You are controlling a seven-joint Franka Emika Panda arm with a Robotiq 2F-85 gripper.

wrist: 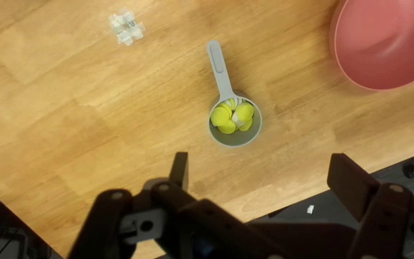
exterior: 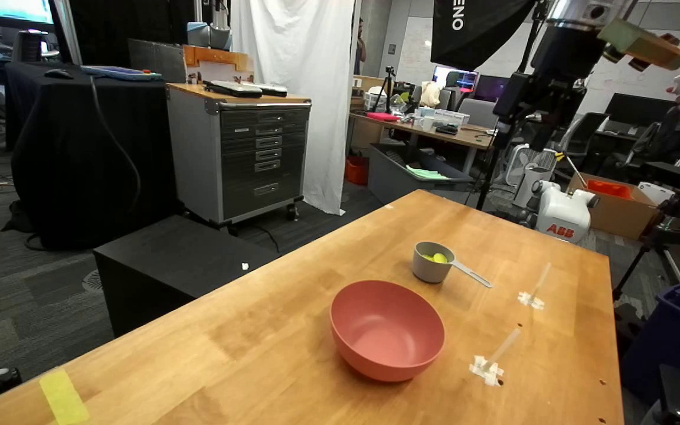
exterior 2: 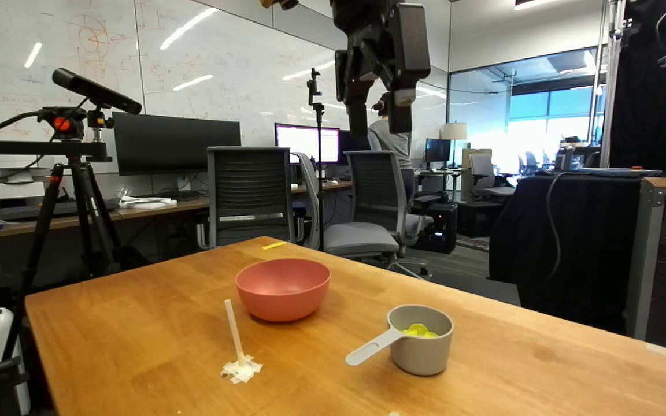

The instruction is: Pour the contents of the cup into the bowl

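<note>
Cup (exterior 2: 422,353), grey, round, long-handled, yellow discs (wrist: 240,113) inside

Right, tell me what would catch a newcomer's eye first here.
Probably the salmon-pink bowl, the largest dish on the wooden table. Then the bright yellow pieces inside the grey cup, which stands upright near the bowl without touching it. Above the table, the black end effector hangs open.

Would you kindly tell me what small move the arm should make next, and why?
I'd probably lower the gripper toward the grey measuring cup: the jaws stand apart, holding nothing, well above the wooden table, while the yellow discs lie in the upright cup and none show in the salmon-pink bowl.
</note>
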